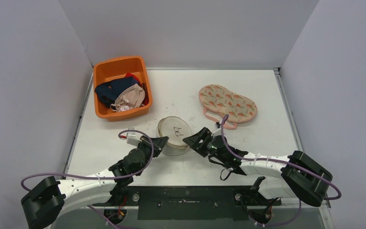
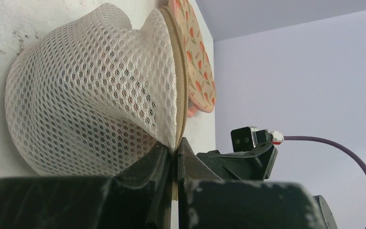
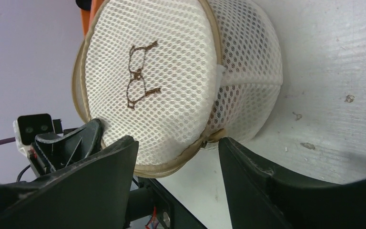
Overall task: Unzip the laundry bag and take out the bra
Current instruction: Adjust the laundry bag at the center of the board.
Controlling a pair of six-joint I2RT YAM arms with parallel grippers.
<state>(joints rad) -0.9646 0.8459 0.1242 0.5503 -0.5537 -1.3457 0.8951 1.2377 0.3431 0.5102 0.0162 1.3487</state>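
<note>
The laundry bag (image 1: 173, 137), a round white mesh drum with a tan zip band around its lid, sits on the table (image 1: 181, 90) a little nearer the near edge than the far one, about midway between the left and right edges. The lid faces mostly up, and a brown stitched pair of glasses (image 3: 140, 76) shows on that lid.

The left gripper (image 2: 175, 153) is at the bag's left side. Its jaws are pressed together with the tan rim band pinched between them, and the wrist view shows the mesh bulging out just above the fingertips (image 2: 159, 155).

The right gripper (image 3: 176, 143) is at the bag's right side with its jaws well apart. They straddle the lower edge of the lid where the zip band curves round, and I can't tell whether either finger touches the fabric.

The zip band looks closed all the way round what's visible. Something darker shows faintly through the mesh, but I can't make out what it is.

An orange basket (image 1: 106, 113) piled with clothes (image 1: 124, 93) is at the far left corner. A peach patterned pouch (image 1: 228, 102) lies flat toward the far right, well apart from the bag.
</note>
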